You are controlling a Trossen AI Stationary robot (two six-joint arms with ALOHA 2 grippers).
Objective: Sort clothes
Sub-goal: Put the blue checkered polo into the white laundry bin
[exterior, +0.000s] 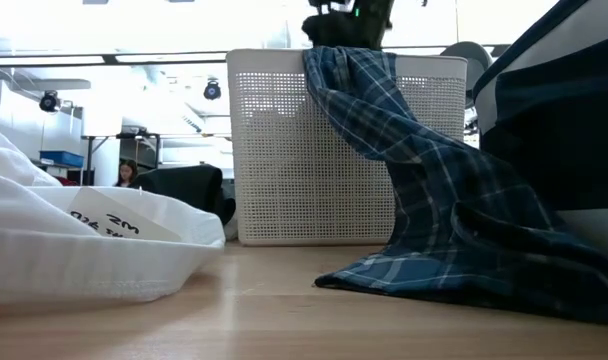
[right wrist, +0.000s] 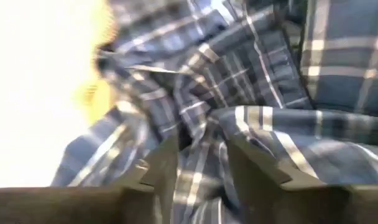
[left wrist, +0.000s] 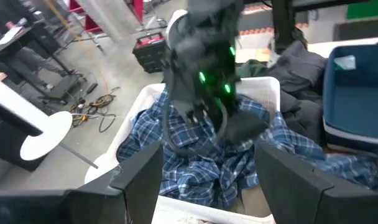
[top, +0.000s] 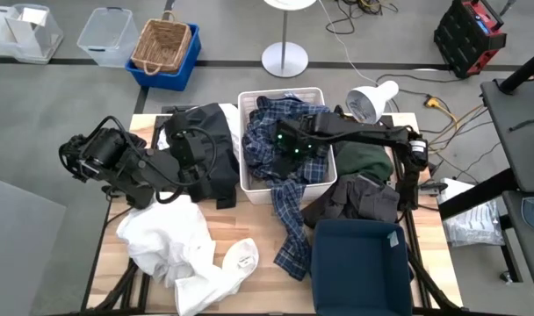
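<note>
the white garment at the bench's near left edge carries a tag with dark handwriting, too small to read. the plaid shirt lies half in the white bin, spilling over its near wall down onto the bench beside the dark blue bin. the right gripper hangs over the bin, jaws narrowly parted just above the plaid folds. the left gripper waits left of the bin over black clothes, jaws wide and empty.
</note>
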